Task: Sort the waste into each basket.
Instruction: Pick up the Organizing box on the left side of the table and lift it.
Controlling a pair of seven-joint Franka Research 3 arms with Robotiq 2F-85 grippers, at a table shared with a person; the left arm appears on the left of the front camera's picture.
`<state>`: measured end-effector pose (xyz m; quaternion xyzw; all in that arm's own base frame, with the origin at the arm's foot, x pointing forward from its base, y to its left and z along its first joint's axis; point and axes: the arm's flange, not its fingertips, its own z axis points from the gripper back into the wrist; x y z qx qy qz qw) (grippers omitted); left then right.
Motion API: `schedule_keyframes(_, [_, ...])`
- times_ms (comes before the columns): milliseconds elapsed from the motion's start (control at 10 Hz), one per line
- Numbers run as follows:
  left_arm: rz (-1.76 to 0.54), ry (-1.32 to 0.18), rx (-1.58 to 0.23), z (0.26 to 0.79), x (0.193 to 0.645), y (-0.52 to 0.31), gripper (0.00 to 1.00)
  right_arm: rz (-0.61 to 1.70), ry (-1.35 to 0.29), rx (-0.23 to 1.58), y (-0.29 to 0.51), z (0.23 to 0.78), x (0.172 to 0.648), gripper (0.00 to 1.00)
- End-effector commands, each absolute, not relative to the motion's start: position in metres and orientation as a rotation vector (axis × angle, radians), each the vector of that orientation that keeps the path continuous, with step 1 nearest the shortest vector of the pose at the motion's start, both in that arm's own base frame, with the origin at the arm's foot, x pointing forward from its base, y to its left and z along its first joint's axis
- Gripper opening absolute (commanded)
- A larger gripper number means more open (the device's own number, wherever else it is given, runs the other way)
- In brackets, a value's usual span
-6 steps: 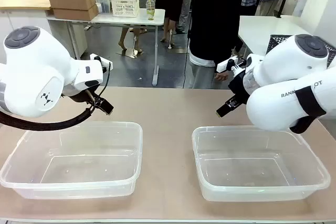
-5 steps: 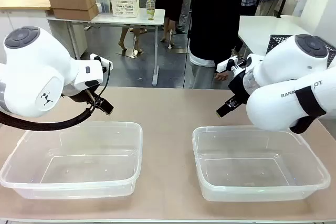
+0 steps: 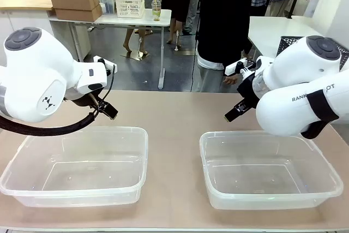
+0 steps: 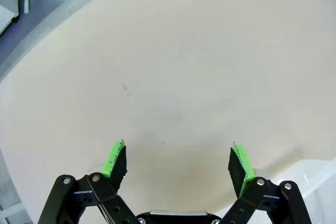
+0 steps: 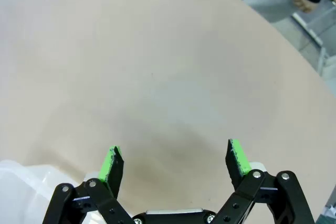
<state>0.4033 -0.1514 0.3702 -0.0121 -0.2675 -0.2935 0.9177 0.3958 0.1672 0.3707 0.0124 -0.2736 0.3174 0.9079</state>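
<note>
My left arm comes in from nine o'clock, elbow bent, its claw [image 3: 109,111] tilted down toward four o'clock, jaws spread wide and holding nothing. My right arm mirrors it from three o'clock, its claw [image 3: 231,114] angled down toward eight o'clock, fingers [image 5: 237,157] likewise parted.

You had two tubs side by side on the desk [image 3: 174,118]: the left tub [image 3: 76,166] under the left arm, the right tub [image 3: 268,168] under the right arm. A person [image 3: 221,20] stood behind the desk's far edge.
</note>
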Motion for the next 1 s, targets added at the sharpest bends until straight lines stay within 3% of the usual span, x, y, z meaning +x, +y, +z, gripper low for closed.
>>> schedule_keyframes(0, [-0.604,-0.551,-0.025,0.37,0.403,-0.151,1.0,0.654,-0.565,0.026,0.167,0.371,0.396,1.0])
schedule_keyframes(400, [-0.604,-0.551,-0.025,0.37,0.403,-0.151,1.0,0.655,-0.565,0.026,0.167,0.371,0.396,1.0])
schedule_keyframes(500, [-0.604,-0.55,-0.025,0.37,0.403,-0.151,1.0,0.672,-0.516,0.056,0.163,0.402,0.384,1.0])
schedule_keyframes(700, [-0.524,-0.464,-0.023,0.462,0.349,-0.132,1.0,0.618,-0.574,0.069,0.154,0.486,0.325,1.0])
schedule_keyframes(900, [-0.451,-0.676,-0.057,0.497,0.305,-0.125,1.0,0.485,-0.726,-0.012,0.149,0.515,0.286,1.0])
